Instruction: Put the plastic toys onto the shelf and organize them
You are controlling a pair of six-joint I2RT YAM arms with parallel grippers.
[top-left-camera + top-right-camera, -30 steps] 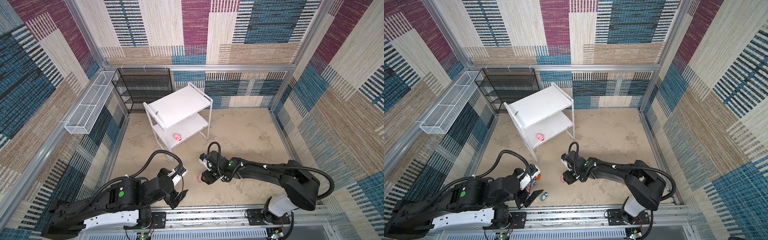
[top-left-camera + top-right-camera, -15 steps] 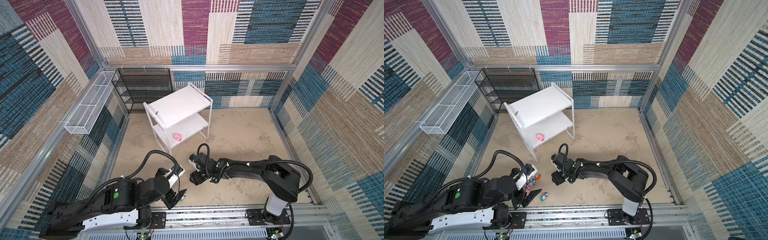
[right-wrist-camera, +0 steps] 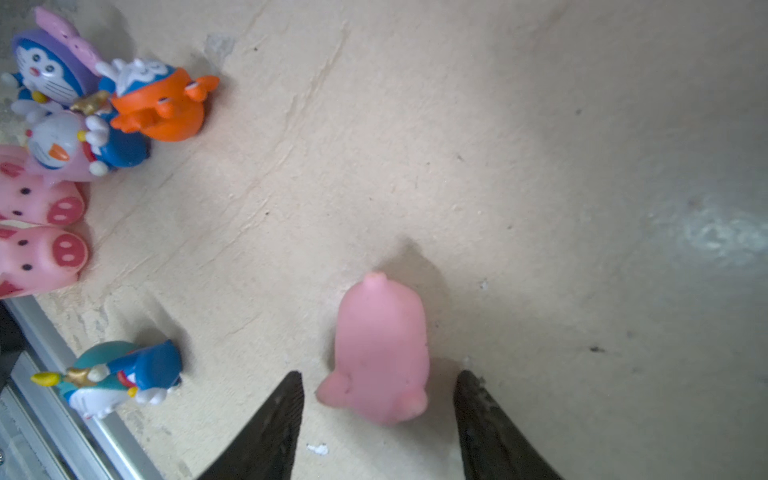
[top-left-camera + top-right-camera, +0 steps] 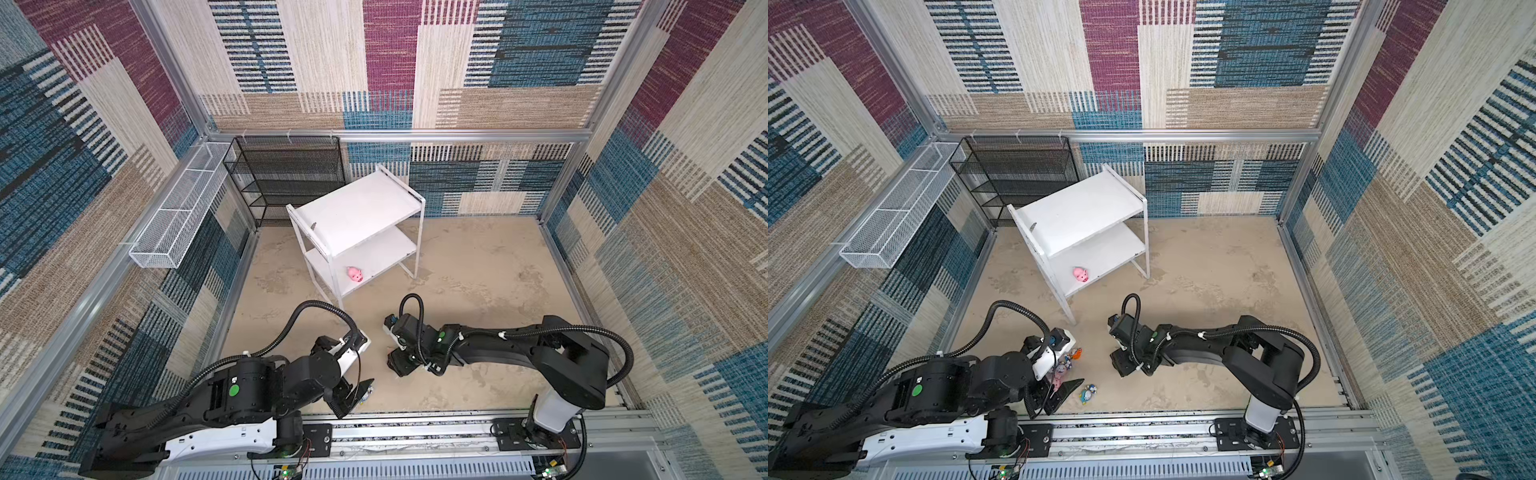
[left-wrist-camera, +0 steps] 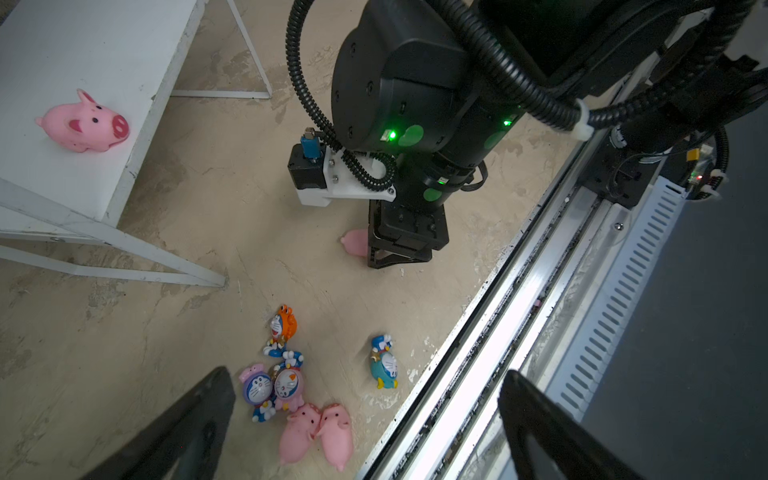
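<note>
Top views, shelf: the white shelf (image 4: 357, 208) stands on the desk (image 4: 478, 257), and both boards show in both top views.
Top views, toy already placed: the pig on the shelf (image 4: 354, 274) sits on the lower board, near its front edge.
Top views, left arm: the left gripper (image 4: 1061, 392) hangs in front of the shelf, high over a heap of toys. Its jaws stand wide apart and hold nothing.
Top views, right arm: the right gripper (image 4: 397, 365) is low over the desk in front of the shelf. Its own wrist hides the jaws here.
Left wrist view, heap: off the shelf, on the desk before its front leg, the orange-hood figurine (image 5: 282, 328), the purple-hood figurine (image 5: 257, 386) and the pink-hood figurine (image 5: 286, 384) touch one another. The pair of pigs (image 5: 299, 434) lies side by side just beside them.
Left wrist view, single toy: the blue-hood figurine (image 5: 384, 363) lies apart from the heap, farther from the shelf.
Left wrist view, left jaws: wide open, empty.
Right wrist view, right jaws: open, with one finger on each side of the lone pig (image 3: 382, 332) and a small gap on both sides.
Right wrist view, lone pig: it rests on the desk, off the shelf, with its tail end pointing away from the jaws.
</note>
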